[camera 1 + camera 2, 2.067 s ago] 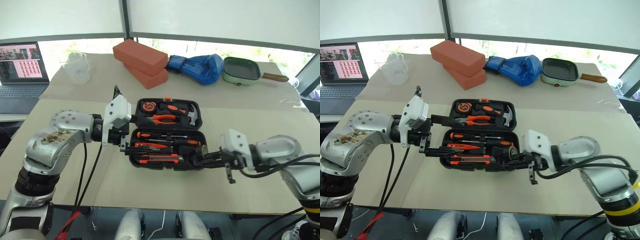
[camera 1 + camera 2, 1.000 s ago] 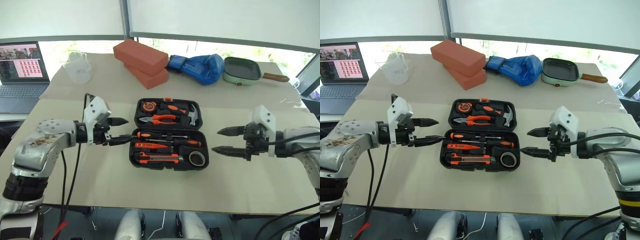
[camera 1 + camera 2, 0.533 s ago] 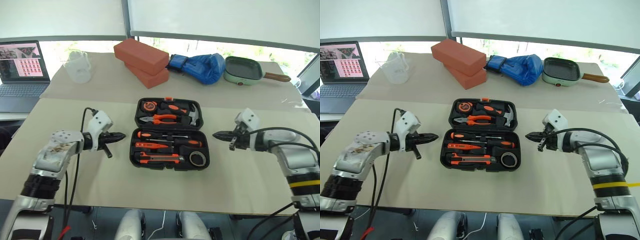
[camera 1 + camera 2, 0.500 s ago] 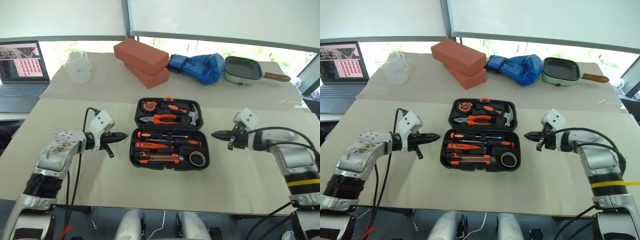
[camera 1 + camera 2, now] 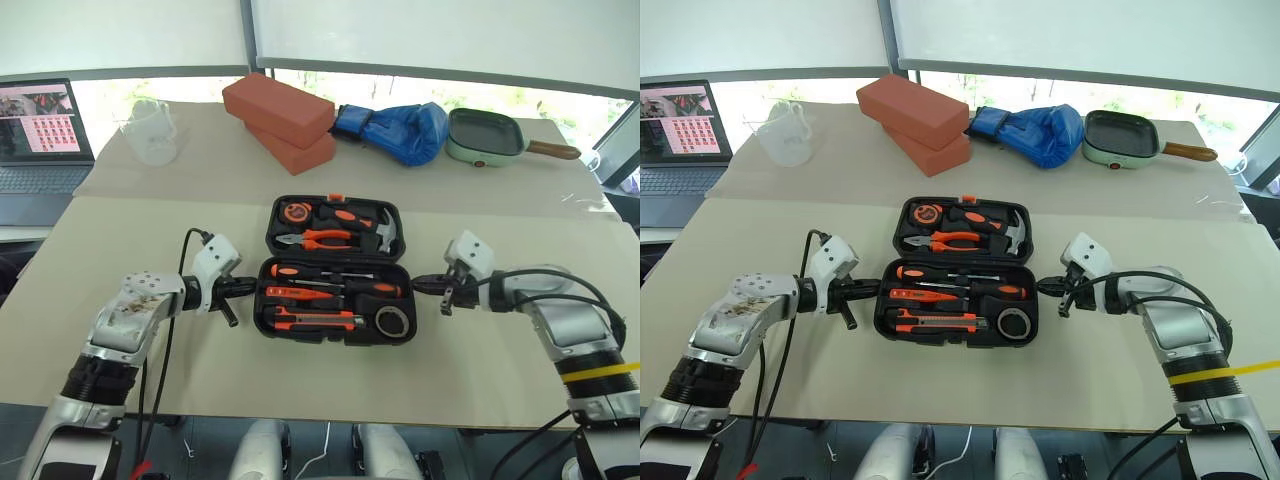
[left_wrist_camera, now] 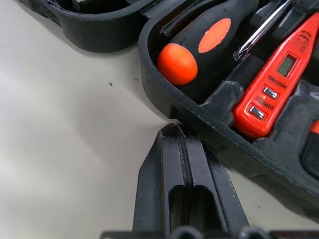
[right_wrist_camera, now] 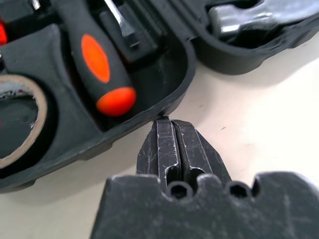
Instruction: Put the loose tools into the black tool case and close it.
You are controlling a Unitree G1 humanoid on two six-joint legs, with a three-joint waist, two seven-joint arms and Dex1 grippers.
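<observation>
1. The black tool case (image 5: 337, 268) lies open on the beige table (image 5: 500, 360), centre front, its lid half toward the far side and its base half toward the robot.
2. Base half holds two screwdrivers (image 5: 330, 271), a slim orange tester pen (image 5: 292, 292), an orange-and-black utility knife (image 5: 318, 319) and a small grey tape roll (image 5: 392, 321), each seated in a recess.
3. Lid half holds a tape measure, the orange-handled pliers (image 5: 318, 238) and the hammer (image 5: 385, 231) (none of these loose).
4. Left gripper (image 5: 247, 287): fingers pressed together, empty, tip at the left end wall of the base half; the left wrist view shows the tip meeting the case rim.
5. Right gripper (image 5: 422, 284): fingers likewise together, empty, tip against the right end wall of the base half, beside a screwdriver handle.
6. Far side of the table: two red bricks (image 5: 280, 120), a blue boxing glove (image 5: 400, 130), a green pan (image 5: 485, 140), a clear measuring jug (image 5: 150, 130). A laptop (image 5: 40, 135) stands off to the left.
</observation>
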